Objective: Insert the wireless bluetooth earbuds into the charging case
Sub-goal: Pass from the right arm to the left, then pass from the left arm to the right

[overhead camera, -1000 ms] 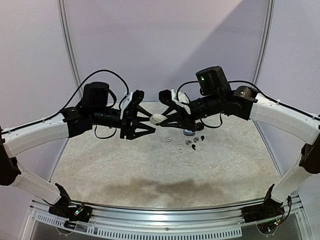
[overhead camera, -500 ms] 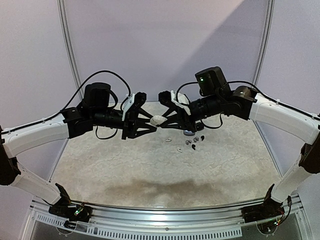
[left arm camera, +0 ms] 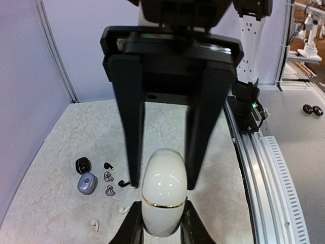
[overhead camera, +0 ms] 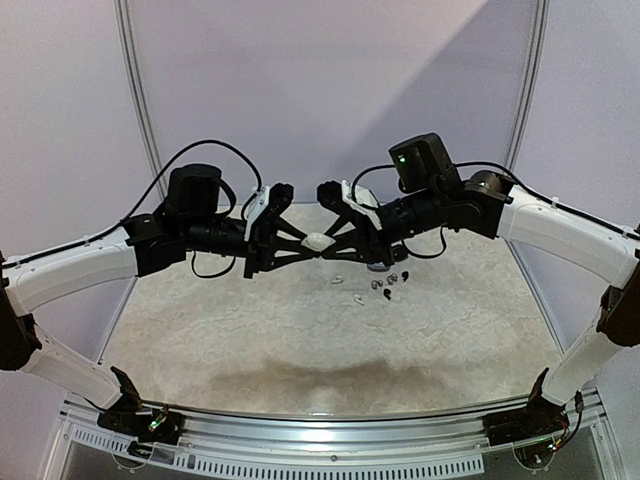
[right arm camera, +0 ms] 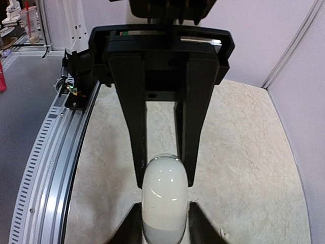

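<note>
Lilac walls are closing in a pale mottled bench (overhead camera: 300,340), and above its middle the two arms are meeting nose to nose. Between them a white egg-shaped case (overhead camera: 317,241) is hanging in the air, shut, with its gold seam showing. The left jaws are clamping one half. The right jaws are letting go of the other, as far as the wrist views show, so each pair is sitting on its own side of the seam. To me that looks like a hand-over from the right arm to the left. The earbuds (left arm camera: 107,176) are lying loose on the bench below, near a black case (left arm camera: 83,165) and a blue case (left arm camera: 87,183). I'd judge they are waiting there until the lid is up.
</note>
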